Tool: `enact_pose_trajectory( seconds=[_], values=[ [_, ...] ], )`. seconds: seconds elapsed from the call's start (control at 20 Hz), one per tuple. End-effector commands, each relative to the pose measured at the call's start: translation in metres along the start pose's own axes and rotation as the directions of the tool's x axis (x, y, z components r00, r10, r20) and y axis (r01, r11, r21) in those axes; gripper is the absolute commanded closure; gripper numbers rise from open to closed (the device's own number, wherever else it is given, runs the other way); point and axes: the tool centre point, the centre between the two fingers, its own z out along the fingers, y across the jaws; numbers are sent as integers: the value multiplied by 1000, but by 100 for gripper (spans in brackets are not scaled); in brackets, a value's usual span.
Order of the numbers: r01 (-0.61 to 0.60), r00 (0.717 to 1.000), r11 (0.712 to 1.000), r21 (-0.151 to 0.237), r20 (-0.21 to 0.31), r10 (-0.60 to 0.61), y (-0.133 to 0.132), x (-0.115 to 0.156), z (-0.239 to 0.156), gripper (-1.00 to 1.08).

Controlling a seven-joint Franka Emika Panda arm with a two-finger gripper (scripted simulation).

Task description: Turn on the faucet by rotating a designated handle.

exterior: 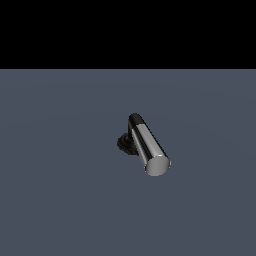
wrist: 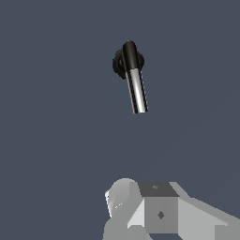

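The faucet (exterior: 131, 142) stands alone; its chrome handle (exterior: 149, 148) juts from the black elbow; the claw (wrist: 154, 211) sits well apart, its state unclear.

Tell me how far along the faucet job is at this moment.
Nothing looks done yet. The faucet stands alone on the grey floor, and nothing touches its chrome handle. In the wrist view, part of the end effector shows apart from the handle, its fingertips out of sight. Still left: approach, contact the handle, and rotate it.
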Motion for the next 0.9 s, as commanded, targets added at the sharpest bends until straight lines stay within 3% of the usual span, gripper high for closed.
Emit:
enact_pose_trajectory(
  seconds=[0.0,0.4,0.85],
  values=[
    [0,1000,1000,0,0,0,0,0,0,108],
    [11,1000,1000,0,-1,-11,0,2,15,108],
    [49,999,999,0,-3,-49,2,10,68,108]
  ],
)
